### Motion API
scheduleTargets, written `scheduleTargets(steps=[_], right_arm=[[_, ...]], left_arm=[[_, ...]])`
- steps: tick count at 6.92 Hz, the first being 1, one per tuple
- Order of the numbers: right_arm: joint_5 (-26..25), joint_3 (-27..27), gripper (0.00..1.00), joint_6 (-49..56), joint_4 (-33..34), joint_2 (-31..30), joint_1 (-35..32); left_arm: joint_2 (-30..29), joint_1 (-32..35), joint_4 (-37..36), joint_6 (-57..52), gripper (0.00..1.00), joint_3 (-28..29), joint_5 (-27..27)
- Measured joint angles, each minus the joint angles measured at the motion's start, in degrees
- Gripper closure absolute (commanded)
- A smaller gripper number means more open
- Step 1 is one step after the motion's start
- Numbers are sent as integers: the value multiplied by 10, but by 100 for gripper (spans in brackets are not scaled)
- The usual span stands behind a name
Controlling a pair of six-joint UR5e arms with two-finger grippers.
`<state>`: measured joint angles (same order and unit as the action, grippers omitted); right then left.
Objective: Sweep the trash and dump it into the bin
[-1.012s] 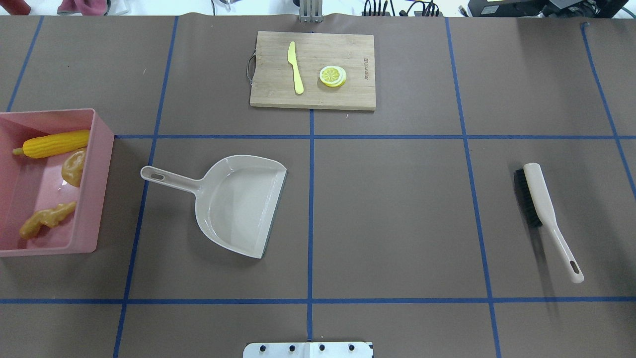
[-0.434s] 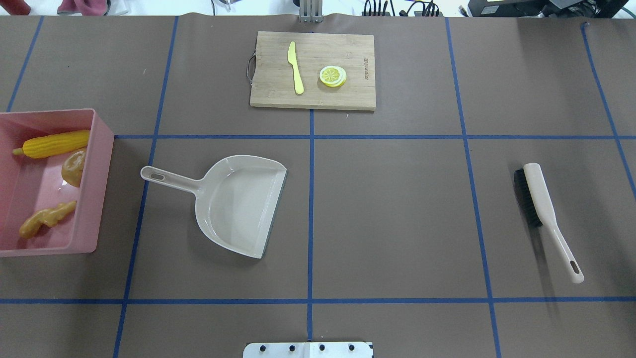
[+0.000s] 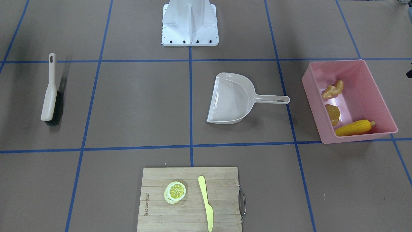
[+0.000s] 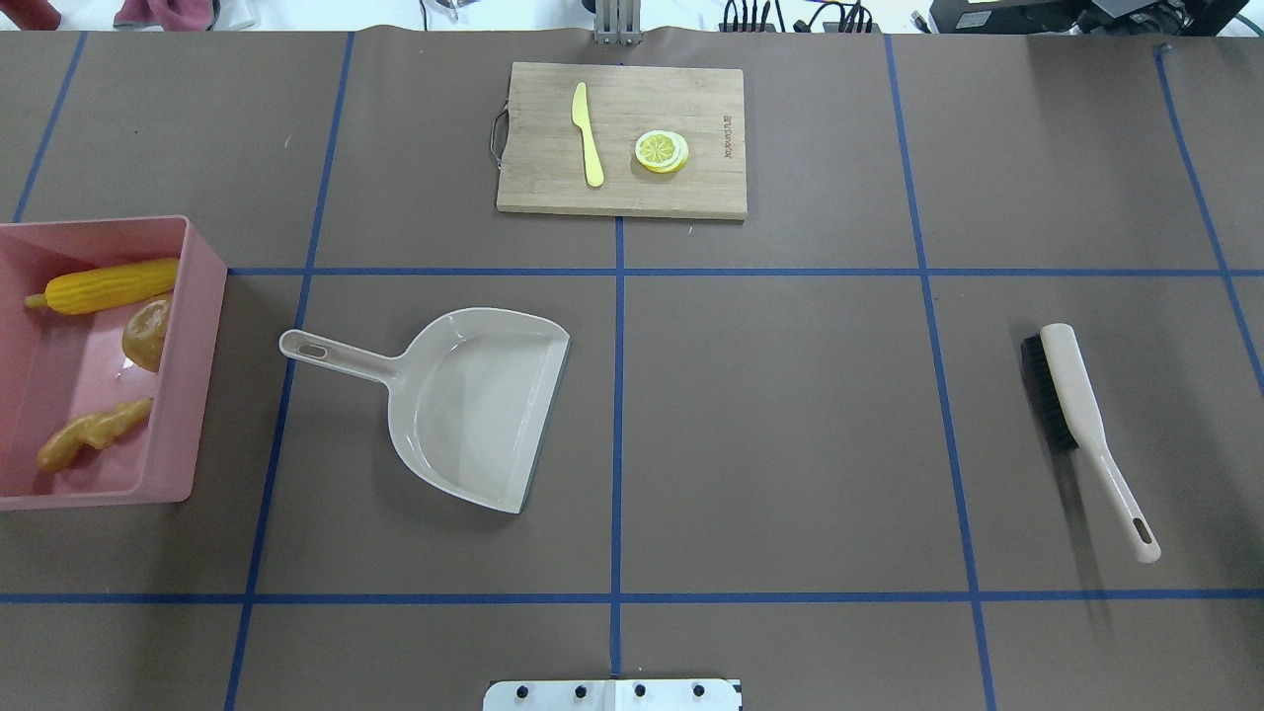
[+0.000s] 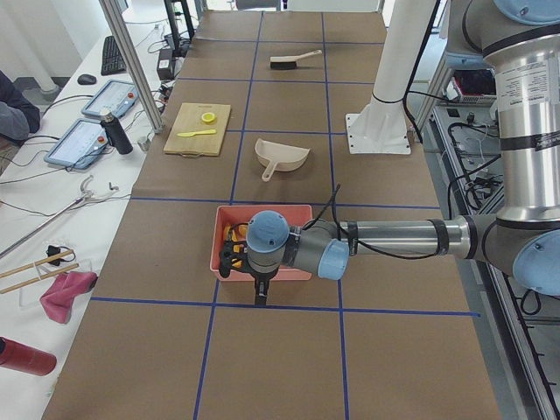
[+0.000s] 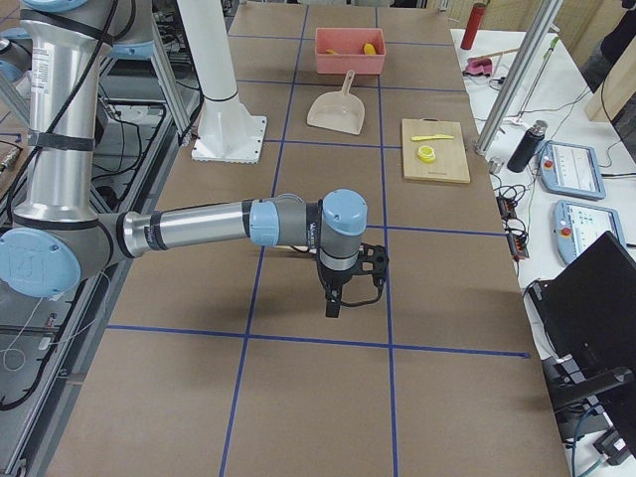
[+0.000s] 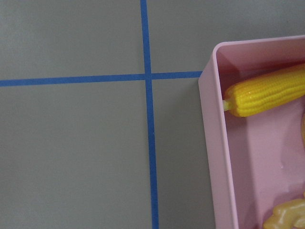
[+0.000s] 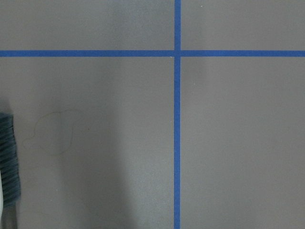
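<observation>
The pink bin (image 4: pixel 202 346) stands at the table's left end and also shows in the front-facing view (image 3: pixel 379 87). In it lie the yellow corn cob (image 4: pixel 104 285), the brown potato (image 4: pixel 146 333) and the tan ginger root (image 4: pixel 91 435). The left wrist view shows the bin's corner (image 7: pixel 217 143) and the corn cob (image 7: pixel 267 98). My left gripper (image 5: pixel 260 293) hangs just outside the bin's outer wall. My right gripper (image 6: pixel 333 303) hangs over bare table far from the bin. Both show only in side views, and both are open.
A beige dustpan (image 4: pixel 474 405) lies empty left of centre. A beige brush (image 4: pixel 1076 415) lies at the right; its bristles (image 8: pixel 8 157) edge the right wrist view. A cutting board (image 4: pixel 622 138) with a pale knife (image 4: pixel 589 138) and lemon slice (image 4: pixel 662 151) lies at the back.
</observation>
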<state>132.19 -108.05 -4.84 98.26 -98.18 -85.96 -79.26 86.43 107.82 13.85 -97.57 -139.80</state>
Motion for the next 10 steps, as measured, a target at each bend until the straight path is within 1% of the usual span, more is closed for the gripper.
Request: scheduleTargets(steps=[2,6,9,10], right_arm=[[1,0,0,0,0,1,0],[4,0,0,-1,1,1,0],[3,0,0,-2,2,0,-2],[3,0,0,-2,2,0,-2]], left_arm=[[0,-2,-7,7,2,5,2],[-1,-2,-48,6,2,14,14],[-9,16,-113,6,2,-13,24],[-9,23,-126,5,2,-14,27]])
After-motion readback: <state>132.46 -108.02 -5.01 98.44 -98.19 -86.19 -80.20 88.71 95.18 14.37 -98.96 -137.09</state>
